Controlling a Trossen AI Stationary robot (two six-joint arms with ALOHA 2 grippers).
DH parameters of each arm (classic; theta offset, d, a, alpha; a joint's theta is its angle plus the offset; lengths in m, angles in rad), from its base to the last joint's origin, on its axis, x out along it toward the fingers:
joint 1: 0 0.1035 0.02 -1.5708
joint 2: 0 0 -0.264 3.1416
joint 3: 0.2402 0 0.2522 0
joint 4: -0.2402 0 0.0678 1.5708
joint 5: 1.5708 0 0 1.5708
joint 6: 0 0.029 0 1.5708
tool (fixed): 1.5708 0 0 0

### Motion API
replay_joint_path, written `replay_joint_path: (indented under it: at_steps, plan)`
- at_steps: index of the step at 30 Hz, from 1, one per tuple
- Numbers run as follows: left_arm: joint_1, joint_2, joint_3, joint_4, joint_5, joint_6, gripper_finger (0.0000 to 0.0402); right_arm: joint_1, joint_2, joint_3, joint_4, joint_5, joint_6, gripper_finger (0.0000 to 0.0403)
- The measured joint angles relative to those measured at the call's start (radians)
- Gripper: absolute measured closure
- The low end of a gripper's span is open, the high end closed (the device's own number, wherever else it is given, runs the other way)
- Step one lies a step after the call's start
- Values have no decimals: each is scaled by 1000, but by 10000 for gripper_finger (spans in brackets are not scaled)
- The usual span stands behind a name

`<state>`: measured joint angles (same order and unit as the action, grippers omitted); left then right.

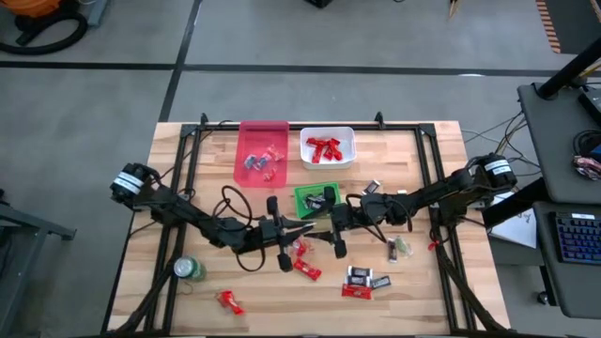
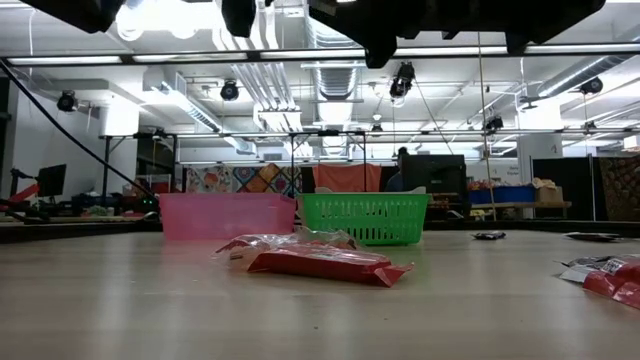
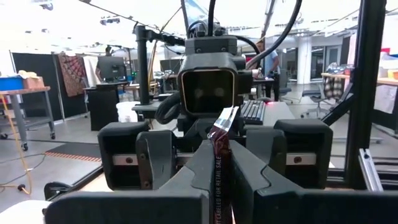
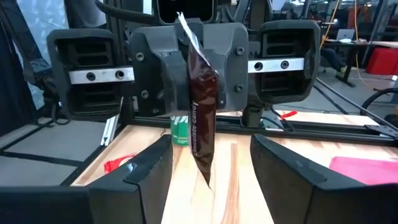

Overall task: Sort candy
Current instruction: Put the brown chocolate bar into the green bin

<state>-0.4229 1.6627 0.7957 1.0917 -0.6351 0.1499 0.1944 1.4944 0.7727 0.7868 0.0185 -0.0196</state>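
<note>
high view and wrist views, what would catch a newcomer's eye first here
The two arms meet mid-table: the left gripper holds a dark-wrapped candy upright, shut on it, while the right gripper faces it with fingers open on either side. Behind them stand a pink bin, a white bin of red candies, and a green bin.

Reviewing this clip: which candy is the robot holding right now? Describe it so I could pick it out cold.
Start at the green bin in the middle of the table; just in front of it the two grippers meet. The left gripper is shut on a dark brown candy hanging upright, facing the open right gripper. Unlike the red candies lying flat nearby, it is off the table.
</note>
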Motion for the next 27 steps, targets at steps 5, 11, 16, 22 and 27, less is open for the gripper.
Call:
replay_joint_path:
  at_steps: [5, 11, 16, 22, 27]
  plan:
    - [0, 8, 2, 0, 0, -1, 397, 0, 0, 0, -16, 0, 0, 236]
    - [0, 8, 1, 1, -3, -9, 388, 0, 0, 0, -23, -3, -6, 345]
    - [0, 8, 1, -7, -11, -32, 349, 0, 0, 0, -30, -7, -18, 387]
    - [0, -11, -7, -44, -12, -38, 285, -18, -26, 0, -89, 11, 14, 390]
    - [-1, -66, -8, -170, -119, -68, 249, -82, -105, 18, -334, 127, 81, 391]
